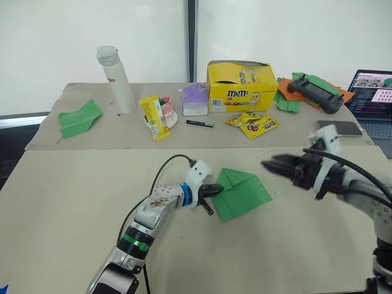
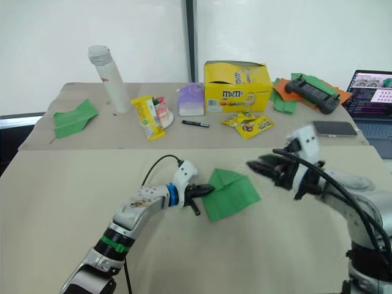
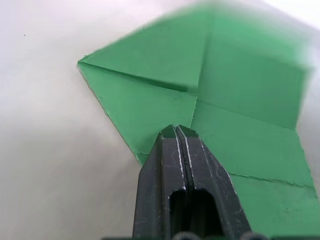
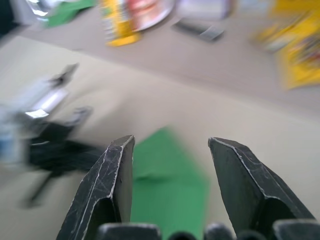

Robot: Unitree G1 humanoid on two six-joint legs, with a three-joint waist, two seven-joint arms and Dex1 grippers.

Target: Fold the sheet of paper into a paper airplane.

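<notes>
The sheet of paper is bright green and lies flat on the near table. It is folded into a creased shape with a point at its far left corner. My left gripper is shut, and its tips rest on the paper's left edge. In the left wrist view the closed fingertips sit over the paper just below a fold line. My right gripper is open and hovers just above and to the right of the paper. In the right wrist view the paper lies below the gap between its fingers.
The far table holds a white bottle, a broad green paper dart, snack packs, a purple carton, a black marker and a yellow candy box. A gamepad on crumpled papers, a phone and a laptop sit at the right.
</notes>
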